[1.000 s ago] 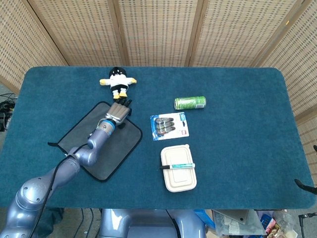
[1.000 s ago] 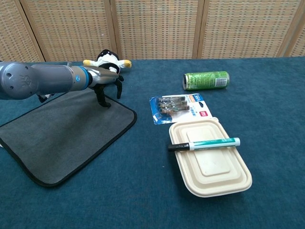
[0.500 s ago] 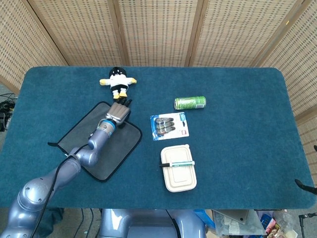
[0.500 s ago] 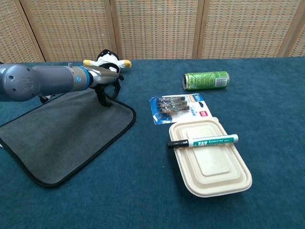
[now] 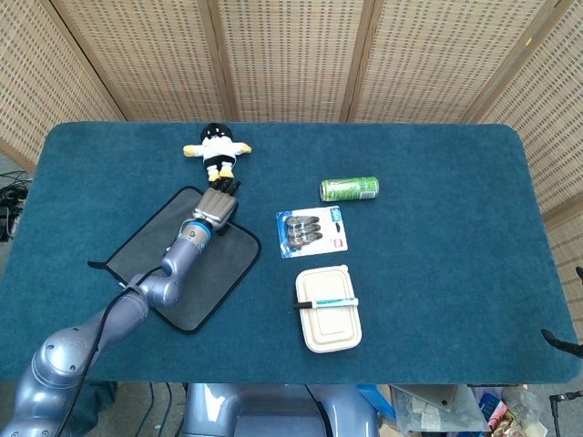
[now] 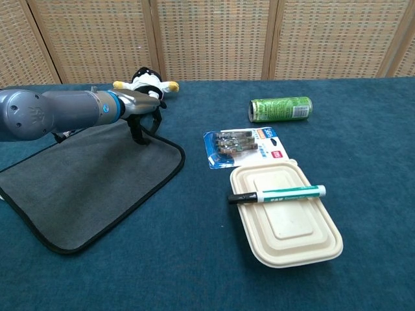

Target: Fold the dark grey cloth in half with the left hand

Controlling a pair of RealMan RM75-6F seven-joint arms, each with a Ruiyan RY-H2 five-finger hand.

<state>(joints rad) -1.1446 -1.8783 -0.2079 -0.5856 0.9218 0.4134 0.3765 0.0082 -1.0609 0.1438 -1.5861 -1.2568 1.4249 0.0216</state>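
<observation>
The dark grey cloth [image 5: 223, 266] [image 6: 84, 188] lies flat on the blue table at the left, with a black hem. My left hand [image 5: 217, 205] [image 6: 144, 120] is over its far right corner, fingers pointing down with the tips touching the cloth near the hem. The fingers are apart and the cloth is not lifted there. The arm reaches across the cloth from the near left and hides a strip of it. My right hand shows only its fingertips, at the right edge of the head view.
A black-and-white plush toy [image 5: 217, 150] [image 6: 144, 83] lies just beyond the hand. Right of the cloth are a blister pack [image 5: 312, 230] [image 6: 246, 146], a green can [image 5: 349, 188] [image 6: 281, 108] on its side, and a beige lidded box [image 5: 330, 328] [image 6: 288, 230] with a marker [image 5: 325, 304] [image 6: 279, 193] on it.
The left hand has crept slightly toward the cloth's far edge and its fingers have drawn a little closer. The cloth stays flat.
</observation>
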